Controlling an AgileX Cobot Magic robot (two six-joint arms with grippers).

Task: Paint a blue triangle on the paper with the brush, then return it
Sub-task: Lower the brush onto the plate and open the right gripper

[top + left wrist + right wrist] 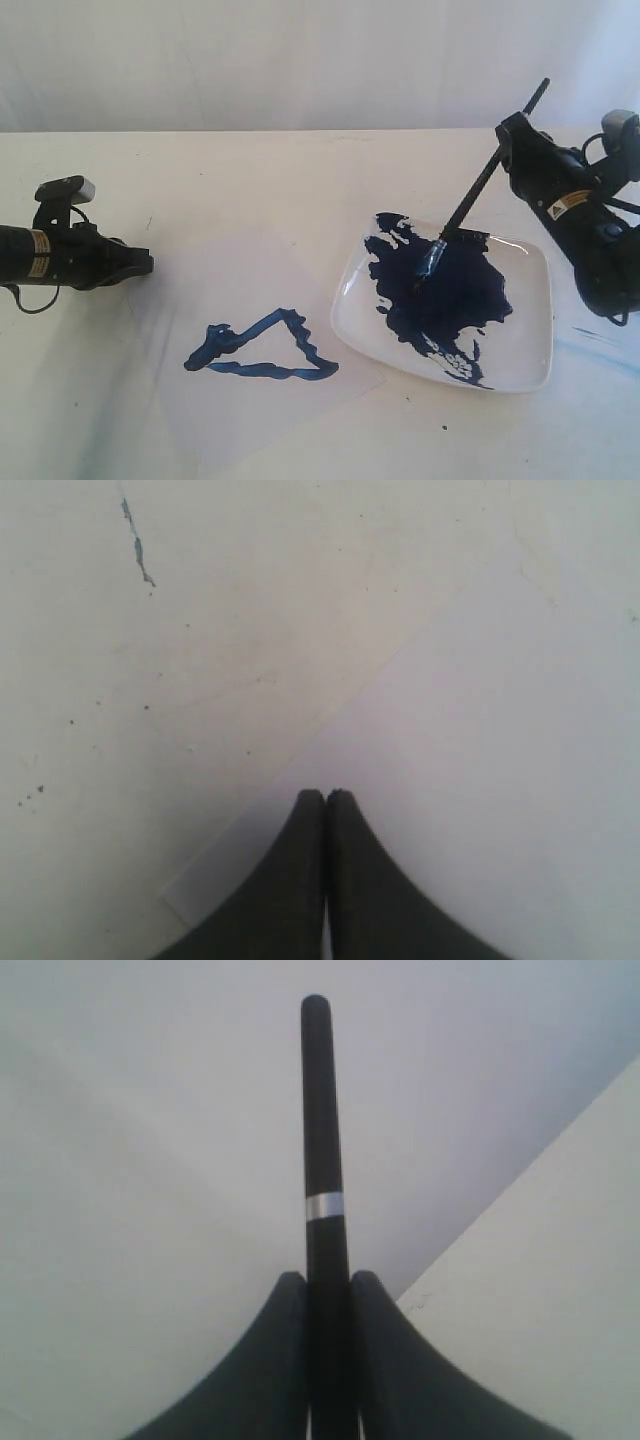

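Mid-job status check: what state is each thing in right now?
blue triangle: painted as an outline on the paper.
paper: lying flat.
plate: holds a dark-blue paint pool.
brush: tilted, tip down in the paint pool, handle gripped.
left gripper: shut, empty.
right gripper: shut on the brush.

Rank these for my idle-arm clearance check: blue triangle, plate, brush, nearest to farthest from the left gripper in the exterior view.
From the left gripper:
1. blue triangle, close by, just to its lower right in the view.
2. plate, further right, past the middle.
3. brush, far right, slanting up from the plate.
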